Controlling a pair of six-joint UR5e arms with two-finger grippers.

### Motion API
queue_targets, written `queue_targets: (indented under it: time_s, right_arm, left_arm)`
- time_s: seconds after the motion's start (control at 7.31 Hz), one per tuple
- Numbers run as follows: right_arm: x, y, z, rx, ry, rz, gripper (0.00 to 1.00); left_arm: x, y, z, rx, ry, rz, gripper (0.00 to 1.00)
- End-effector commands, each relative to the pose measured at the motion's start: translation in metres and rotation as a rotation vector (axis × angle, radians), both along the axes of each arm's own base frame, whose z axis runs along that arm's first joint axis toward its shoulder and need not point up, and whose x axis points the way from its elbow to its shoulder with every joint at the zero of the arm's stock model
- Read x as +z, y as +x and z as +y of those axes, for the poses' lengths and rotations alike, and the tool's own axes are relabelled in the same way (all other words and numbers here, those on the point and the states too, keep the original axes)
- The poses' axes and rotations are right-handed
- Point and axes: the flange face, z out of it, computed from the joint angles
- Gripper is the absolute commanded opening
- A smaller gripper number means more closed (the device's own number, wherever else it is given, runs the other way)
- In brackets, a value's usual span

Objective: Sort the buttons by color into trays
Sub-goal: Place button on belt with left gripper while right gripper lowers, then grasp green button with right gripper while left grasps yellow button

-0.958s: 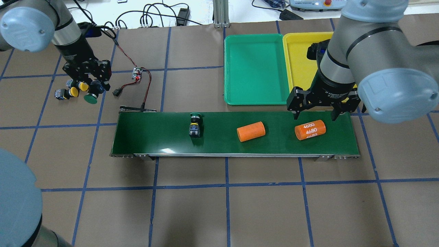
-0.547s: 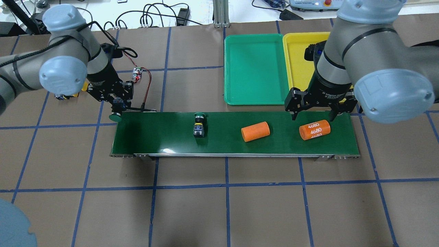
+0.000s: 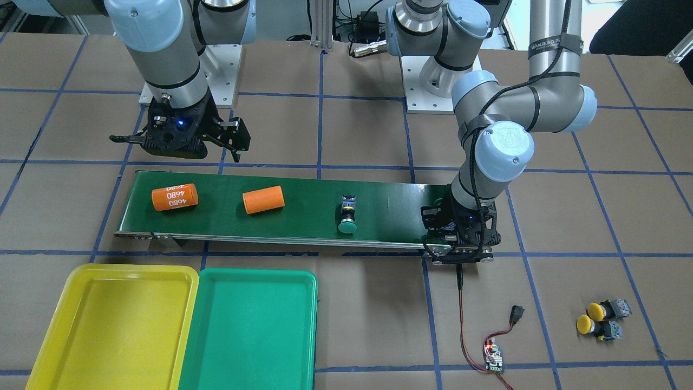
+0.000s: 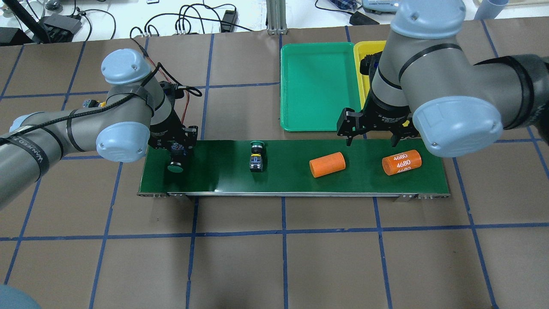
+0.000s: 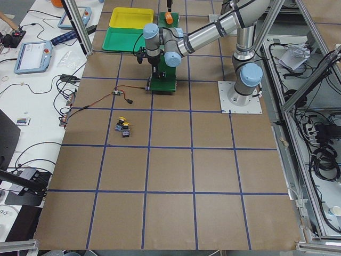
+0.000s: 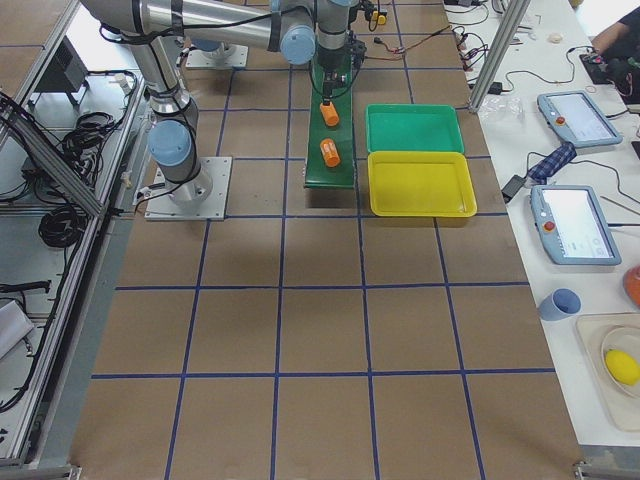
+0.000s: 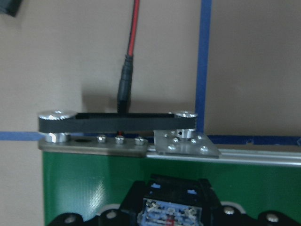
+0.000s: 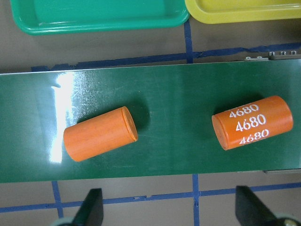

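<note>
At the belt's left end, my left gripper (image 4: 176, 151) is clamped on 1 green button (image 4: 175, 167), its cap pointing back at me, low over the conveyor belt (image 4: 214, 171). A 2nd green button (image 4: 257, 157) lies mid-belt. 2 yellow buttons (image 3: 595, 310) sit on the table out by my left elbow. 2 orange cylinders (image 4: 327, 164) come next along the belt. My right gripper (image 4: 372, 138) hangs spread wide and empty above the belt's far edge, near the green tray (image 4: 317, 116) and yellow tray (image 4: 359, 73). Both my arms reach forward, wrists down.
</note>
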Motion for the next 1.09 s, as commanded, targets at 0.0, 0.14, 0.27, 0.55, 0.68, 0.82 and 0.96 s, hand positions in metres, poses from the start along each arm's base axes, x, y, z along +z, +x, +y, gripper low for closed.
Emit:
queue_targets:
  time_s: [0.0, 0.14, 0.27, 0.55, 0.68, 0.82, 0.96]
  right_arm:
    - [-0.009, 0.015, -0.005, 0.012, -0.017, -0.004, 1.00]
    - [-0.013, 0.021, -0.005, 0.018, -0.013, -0.003, 1.00]
    - [-0.011, 0.026, -0.005, 0.016, -0.031, -0.004, 1.00]
    - [-0.016, 0.030, -0.013, 0.011, -0.060, -0.013, 1.00]
    - [-0.021, 0.044, -0.013, 0.033, -0.067, -0.040, 1.00]
    - [-0.023, 0.056, -0.015, 0.029, -0.096, -0.047, 1.00]
    - [-0.033, 0.069, -0.016, -0.005, -0.095, -0.050, 1.00]
  left_arm:
    - [0.005, -0.005, 0.008, 0.018, -0.006, 0.022, 1.00]
    - [0.019, -0.003, 0.004, 0.019, -0.031, 0.018, 1.00]
    - [0.035, 0.003, -0.002, 0.019, -0.066, 0.017, 1.00]
    - [0.074, 0.084, -0.056, 0.046, -0.055, 0.018, 1.00]
    - [0.095, 0.117, -0.089, 0.044, -0.041, 0.019, 1.00]
    - [0.109, 0.145, -0.130, -0.030, -0.066, 0.004, 1.00]
    - [0.103, 0.206, -0.162, -0.079, -0.048, 0.014, 1.00]
